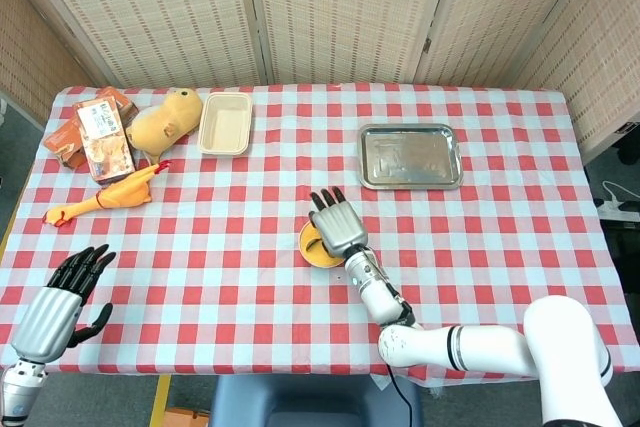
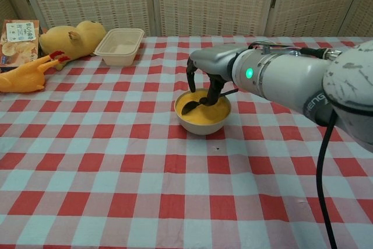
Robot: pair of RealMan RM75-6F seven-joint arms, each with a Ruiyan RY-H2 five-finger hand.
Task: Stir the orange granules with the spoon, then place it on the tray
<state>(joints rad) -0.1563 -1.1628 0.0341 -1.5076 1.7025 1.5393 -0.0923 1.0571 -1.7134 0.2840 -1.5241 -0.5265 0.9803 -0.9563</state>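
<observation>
Head view: the right hand [image 1: 336, 224] hangs over the bowl [image 1: 312, 248] of orange granules near the middle of the table [image 1: 250, 277], hiding most of it; the spoon cannot be made out from here. The steel tray [image 1: 410, 156] waits well apart, toward the far right edge. The left hand [image 1: 62, 302], fingers apart and holding nothing, sits at the near left corner.

Chest view: the right hand [image 2: 211, 68] grips the dark spoon [image 2: 201, 101], its tip sunk in the orange granules [image 2: 204, 108] inside the bowl [image 2: 203, 122] (filled nearly to the rim). The likely risk: a wide or fast stir could push granules over the rim onto the cloth, or nudge the light bowl sideways.
</observation>
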